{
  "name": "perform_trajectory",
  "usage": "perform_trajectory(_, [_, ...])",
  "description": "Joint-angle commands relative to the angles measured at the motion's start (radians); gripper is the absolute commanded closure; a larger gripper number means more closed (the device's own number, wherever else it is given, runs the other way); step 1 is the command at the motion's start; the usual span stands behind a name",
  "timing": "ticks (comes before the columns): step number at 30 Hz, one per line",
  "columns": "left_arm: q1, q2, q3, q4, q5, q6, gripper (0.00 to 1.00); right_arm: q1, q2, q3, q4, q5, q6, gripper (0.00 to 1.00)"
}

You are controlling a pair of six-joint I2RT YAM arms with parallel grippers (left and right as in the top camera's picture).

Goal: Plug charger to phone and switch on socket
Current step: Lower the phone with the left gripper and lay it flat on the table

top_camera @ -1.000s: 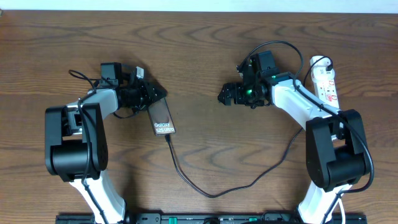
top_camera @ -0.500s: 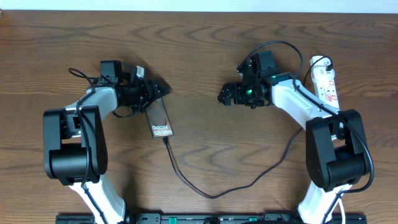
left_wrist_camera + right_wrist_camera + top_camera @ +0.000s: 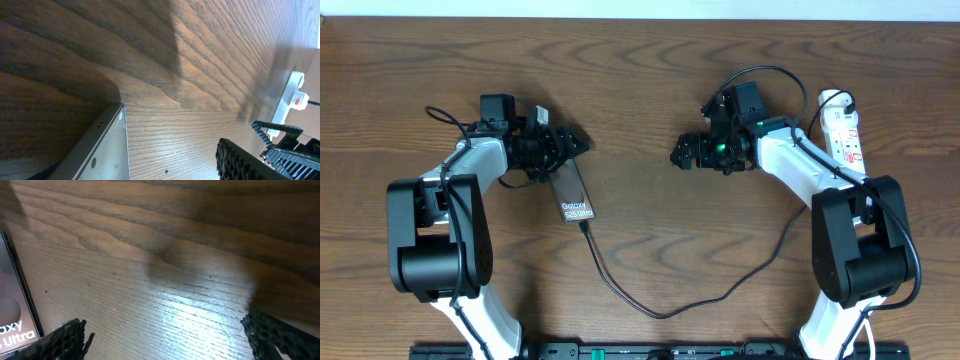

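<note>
Two grippers hover over a dark wooden table (image 3: pixel 650 80), with the charging job apparently half done. The phone (image 3: pixel 573 192) lies label up, left of centre, its lower end slanting toward the near edge. The charger (image 3: pixel 660 313) meets that end, loops toward the near edge, then climbs behind the right arm (image 3: pixel 800 170) toward the socket (image 3: pixel 846 132). The socket lies along the right edge by the far right corner, with a black plug in its far end. Whether the charger's tip is fully seated in the phone is too small to tell.

The left gripper (image 3: pixel 570 155) sits at the phone's far end with its jaws spread. Its wrist camera shows one finger (image 3: pixel 240 160) well off the phone's side, bare wood between them, while the other finger is hidden. It seems placed to steady or nudge the phone rather than clamp it.

The right gripper (image 3: pixel 678 155) hangs near the table's middle, facing the phone, its fingers wide apart and empty. The socket's switch looks like the job left to do, and that calls for a reach back toward the far right corner.
</note>
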Motion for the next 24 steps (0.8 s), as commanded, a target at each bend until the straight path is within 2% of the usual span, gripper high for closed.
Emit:
perform_trajectory(1, [0.005,0.067,-0.051,-0.053,-0.228,0.007,0.27,0.004,-0.025,0.004,-0.001,0.001,-0.008,0.01])
perform_trajectory(21, [0.005,0.067,-0.051,-0.128,-0.297,0.018,0.2,0.004,-0.025,0.005,-0.001,0.001,-0.008,0.01])
perform_trajectory(24, [0.005,0.067,-0.051,-0.135,-0.298,0.018,0.15,0.004,-0.025,0.005,-0.001,0.001,-0.008,0.01])
